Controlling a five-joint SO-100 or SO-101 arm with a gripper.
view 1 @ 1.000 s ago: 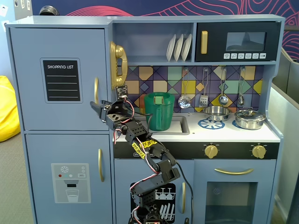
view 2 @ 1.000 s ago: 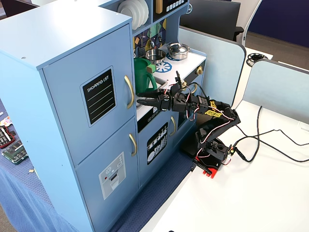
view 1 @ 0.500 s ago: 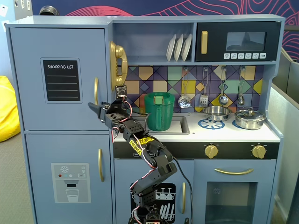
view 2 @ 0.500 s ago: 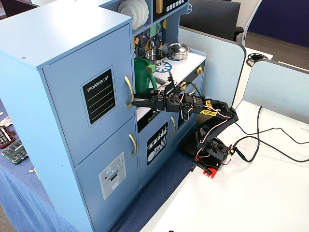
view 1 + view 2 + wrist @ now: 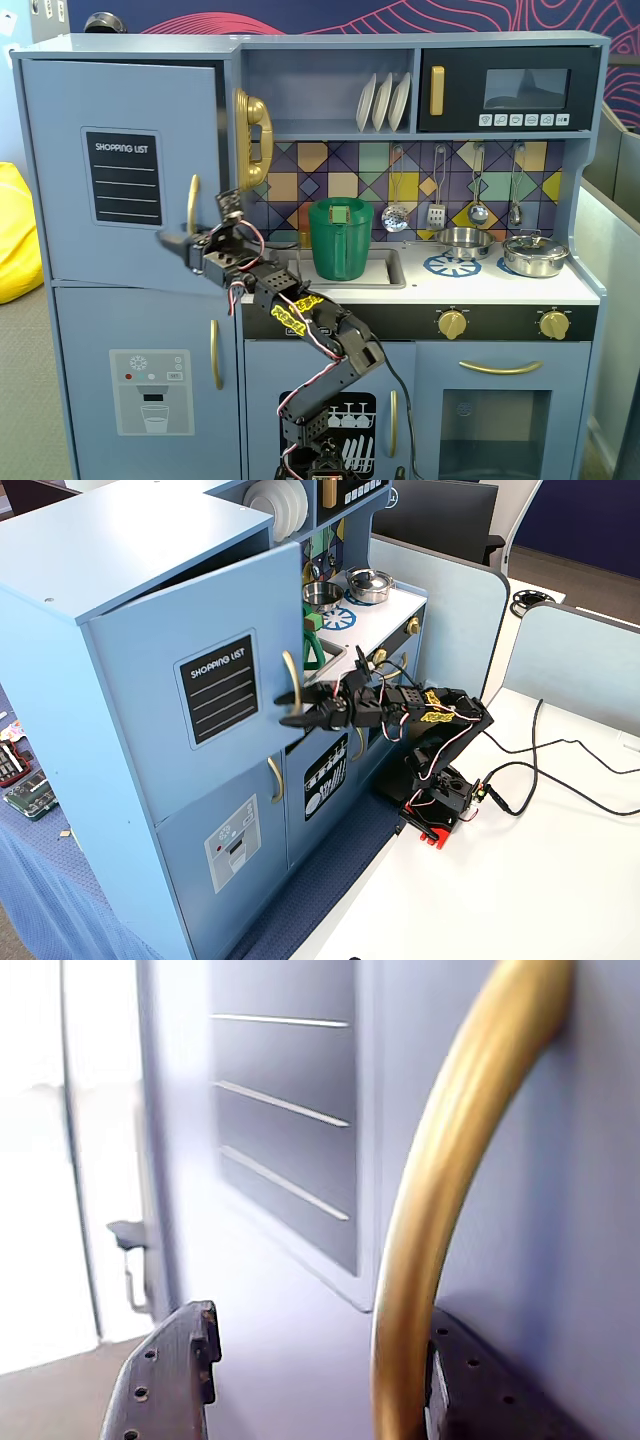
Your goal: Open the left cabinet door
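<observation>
The left cabinet door [image 5: 80, 120] is blue-grey with a black "SHOPPING LIST" panel [image 5: 122, 177] and a curved gold handle [image 5: 192, 205]. It stands slightly ajar, its handle edge swung out from the cabinet, as a fixed view [image 5: 150, 650] shows. My gripper [image 5: 185, 240] is open at the lower part of the handle [image 5: 291, 675]. In the wrist view the handle [image 5: 450, 1160] runs between the jaws, close against the right finger [image 5: 480, 1380], with a wide gap to the left finger [image 5: 170, 1370]. The gripper [image 5: 320, 1320] is not closed on it.
Below is the door with the dispenser graphic [image 5: 150, 390]. A gold toy phone [image 5: 252, 140] hangs beside the door's edge, and a green pot [image 5: 340, 238] sits in the sink. The arm's base stands on the white table [image 5: 500, 880] with cables [image 5: 560, 770] trailing right.
</observation>
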